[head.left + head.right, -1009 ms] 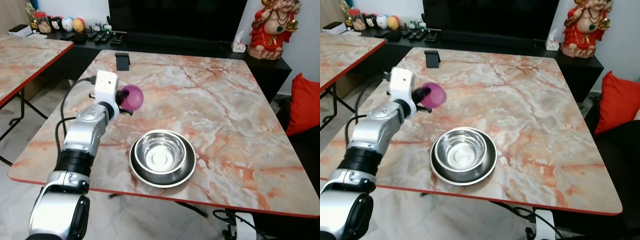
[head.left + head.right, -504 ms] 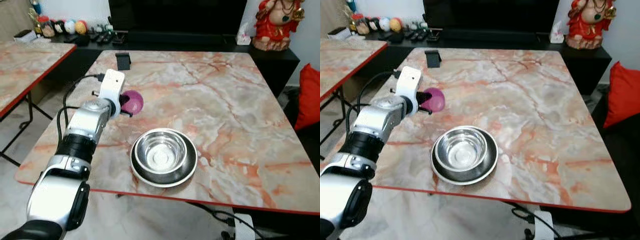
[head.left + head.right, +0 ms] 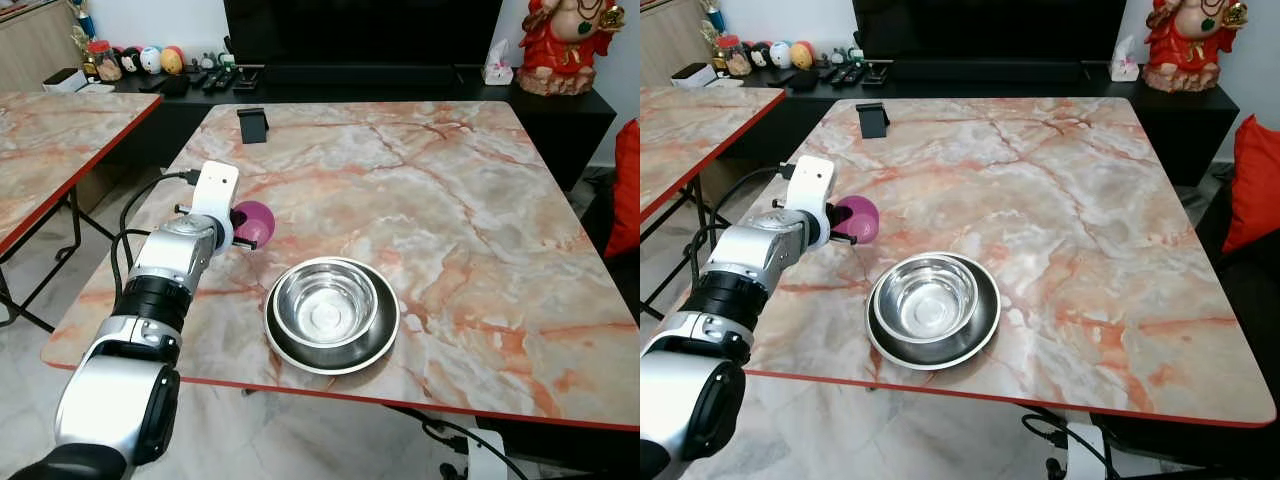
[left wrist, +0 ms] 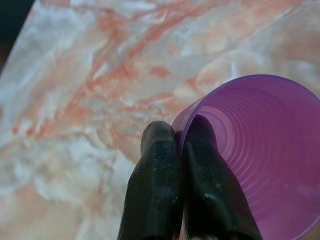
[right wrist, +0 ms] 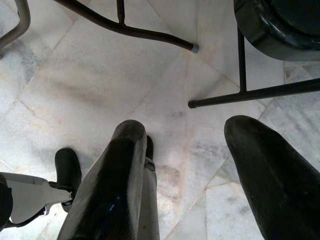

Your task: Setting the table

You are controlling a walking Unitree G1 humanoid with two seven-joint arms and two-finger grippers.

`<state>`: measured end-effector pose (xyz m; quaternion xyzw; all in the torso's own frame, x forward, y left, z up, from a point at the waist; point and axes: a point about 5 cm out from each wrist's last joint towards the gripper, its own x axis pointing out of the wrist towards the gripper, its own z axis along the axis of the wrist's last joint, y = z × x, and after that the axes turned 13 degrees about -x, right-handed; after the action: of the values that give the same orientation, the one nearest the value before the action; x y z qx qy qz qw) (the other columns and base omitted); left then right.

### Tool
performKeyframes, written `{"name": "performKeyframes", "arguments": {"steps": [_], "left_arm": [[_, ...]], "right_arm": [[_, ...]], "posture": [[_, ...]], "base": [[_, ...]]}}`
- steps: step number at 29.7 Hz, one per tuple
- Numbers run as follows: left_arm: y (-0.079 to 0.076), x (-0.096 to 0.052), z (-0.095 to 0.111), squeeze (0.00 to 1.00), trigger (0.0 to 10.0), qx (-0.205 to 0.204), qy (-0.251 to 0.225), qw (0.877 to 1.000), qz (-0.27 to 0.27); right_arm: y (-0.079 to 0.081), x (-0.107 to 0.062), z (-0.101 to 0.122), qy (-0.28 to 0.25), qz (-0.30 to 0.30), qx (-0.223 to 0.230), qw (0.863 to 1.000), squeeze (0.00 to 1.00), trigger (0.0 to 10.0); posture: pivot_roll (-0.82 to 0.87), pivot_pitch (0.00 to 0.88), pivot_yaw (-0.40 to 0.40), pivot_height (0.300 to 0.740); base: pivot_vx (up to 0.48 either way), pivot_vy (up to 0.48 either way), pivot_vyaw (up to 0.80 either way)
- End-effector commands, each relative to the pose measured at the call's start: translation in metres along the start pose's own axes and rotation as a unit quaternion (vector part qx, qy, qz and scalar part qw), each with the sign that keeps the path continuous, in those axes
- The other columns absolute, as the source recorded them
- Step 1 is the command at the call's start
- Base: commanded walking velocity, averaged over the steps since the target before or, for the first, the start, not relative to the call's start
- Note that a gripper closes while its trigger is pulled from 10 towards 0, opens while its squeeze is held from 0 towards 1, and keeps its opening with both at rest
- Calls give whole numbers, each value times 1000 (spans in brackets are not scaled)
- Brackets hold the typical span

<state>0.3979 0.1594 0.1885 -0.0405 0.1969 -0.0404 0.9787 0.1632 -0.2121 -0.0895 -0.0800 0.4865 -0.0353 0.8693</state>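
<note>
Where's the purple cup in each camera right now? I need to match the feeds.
Left eye view: purple cup left of centre, at the left hand, up-left of the steel bowl.
Right eye view: cup left of centre, same side of the bowl.
Left wrist view: cup lower right, rim pinched.
Shared landmark: the marble table.

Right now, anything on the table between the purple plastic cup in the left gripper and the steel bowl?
Nothing. In the left eye view, only bare marble tabletop separates the purple plastic cup, pinched by the left gripper, from the steel bowl on its dark plate.
</note>
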Motion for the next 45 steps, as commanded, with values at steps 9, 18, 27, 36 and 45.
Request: {"name": "performKeyframes", "arguments": {"steps": [9,18,27,36,45], "left_arm": [[5,2,0,0,10000,-115,25,993,5],[10,0,3,0,10000,-181,64,981,39],[4,-5,4,0,10000,-212,104,970,48],[-6,-11,11,0,10000,-191,115,974,40],[6,-33,20,0,10000,-99,-42,994,12]], "right_arm": [[0,-1,-5,7,1,2,1000,0,10000],[-1,-1,-7,11,0,3,1000,0,10000],[-3,-1,-7,12,-2,0,1000,0,10000],[-4,-1,-6,14,-3,-1,1000,0,10000],[-5,-1,-5,12,-4,-1,1000,0,10000]], "posture": [[128,0,45,707],[126,0,45,707],[142,0,30,707],[145,0,21,707],[159,0,6,707]], "base": [[0,0,0],[0,0,0],[0,0,0],[0,0,0],[0,0,0]]}}
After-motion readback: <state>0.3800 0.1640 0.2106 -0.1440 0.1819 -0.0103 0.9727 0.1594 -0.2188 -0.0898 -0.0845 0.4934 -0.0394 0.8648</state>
